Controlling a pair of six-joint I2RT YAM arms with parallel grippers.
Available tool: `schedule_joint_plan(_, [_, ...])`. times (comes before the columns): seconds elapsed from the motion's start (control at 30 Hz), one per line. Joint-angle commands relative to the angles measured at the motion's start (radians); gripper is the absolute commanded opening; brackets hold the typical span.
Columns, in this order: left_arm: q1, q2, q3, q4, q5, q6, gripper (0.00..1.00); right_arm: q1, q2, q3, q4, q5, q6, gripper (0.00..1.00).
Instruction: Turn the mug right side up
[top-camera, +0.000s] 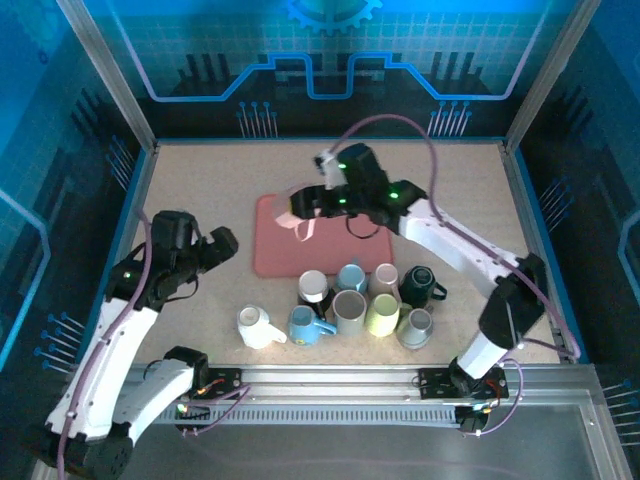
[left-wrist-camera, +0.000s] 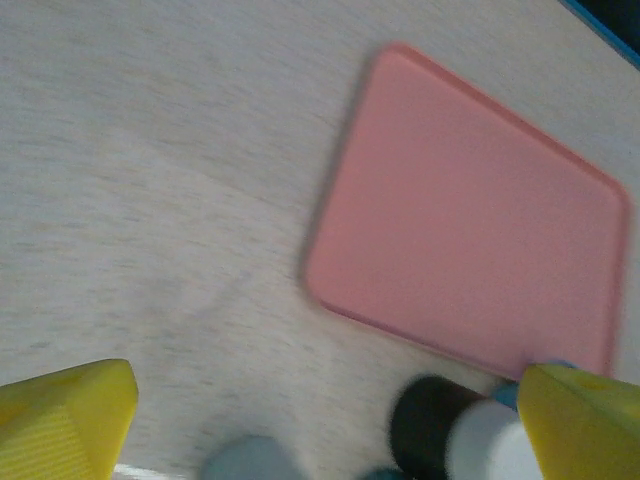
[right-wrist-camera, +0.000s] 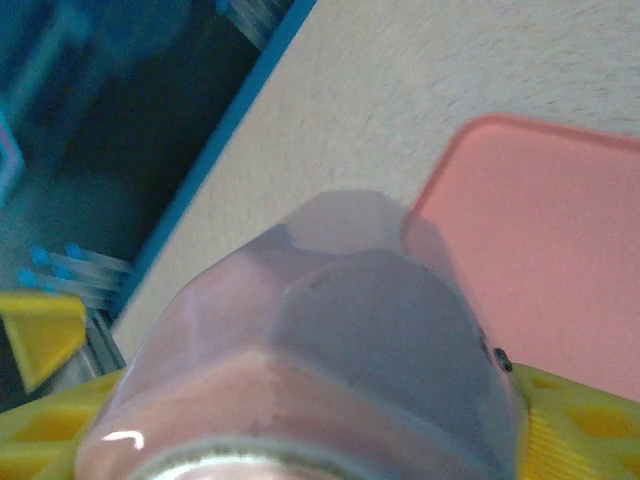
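Beige tabletop (top-camera: 200, 180), blue walls (top-camera: 330, 40); right end effector (top-camera: 308, 204) clasps mug (right-wrist-camera: 330, 340), left end effector (top-camera: 218, 247) gapes.

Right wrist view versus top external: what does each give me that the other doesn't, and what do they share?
Right wrist adds the close-up: the pink mug wedged between the yellow fingers, its glossy wall right up against the lens. Top external adds the layout: the cluster of mugs near the arm bases, and the left gripper open, off to the left of the pink tray. Shared: the right gripper shut on the mug by the tray's far-left corner, with bare table beyond.
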Motion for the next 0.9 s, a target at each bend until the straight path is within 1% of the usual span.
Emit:
schedule_joint_plan(0.0, [0.003,0.034,-0.023,0.200,0.347,0.021,0.98,-0.075,-0.115,-0.156,0.443,-0.134,0.270,0.38])
schedule_joint_plan(0.07, [0.001,0.052,-0.079,0.371,0.534,-0.041,0.97,-0.121,-0.153,-0.241,0.587,-0.178,0.359,0.38])
schedule_joint_plan(0.13, [-0.004,0.067,-0.155,0.628,0.693,-0.172,0.97,-0.159,-0.182,-0.309,0.701,-0.198,0.434,0.38])
schedule_joint_plan(0.2, [-0.015,0.089,-0.206,0.830,0.768,-0.277,0.97,-0.192,-0.199,-0.352,0.795,-0.224,0.500,0.38])
schedule_joint_plan(0.23, [-0.022,0.101,-0.219,0.902,0.789,-0.311,0.97,-0.204,-0.203,-0.369,0.829,-0.234,0.531,0.38])
schedule_joint_plan(0.37, [-0.055,0.143,-0.245,1.046,0.818,-0.365,0.96,-0.230,-0.209,-0.419,0.954,-0.255,0.643,0.38])
schedule_joint_plan(0.47, [-0.066,0.184,-0.279,1.124,0.822,-0.417,0.96,-0.234,-0.189,-0.461,1.123,-0.258,0.754,0.38])
schedule_joint_plan(0.57, [-0.066,0.240,-0.330,1.324,0.829,-0.565,0.96,-0.233,-0.164,-0.488,1.248,-0.260,0.832,0.38])
schedule_joint_plan(0.63, [-0.068,0.295,-0.333,1.504,0.857,-0.672,0.93,-0.229,-0.153,-0.509,1.316,-0.251,0.867,0.38])
schedule_joint_plan(0.7, [-0.070,0.323,-0.323,1.611,0.869,-0.721,0.91,-0.227,-0.149,-0.513,1.335,-0.253,0.876,0.38])
schedule_joint_plan(0.73, [-0.071,0.328,-0.314,1.628,0.869,-0.723,0.91,-0.226,-0.149,-0.515,1.331,-0.256,0.876,0.38])
schedule_joint_plan(0.87, [-0.072,0.325,-0.273,1.570,0.859,-0.677,0.91,-0.220,-0.149,-0.515,1.328,-0.264,0.876,0.38])
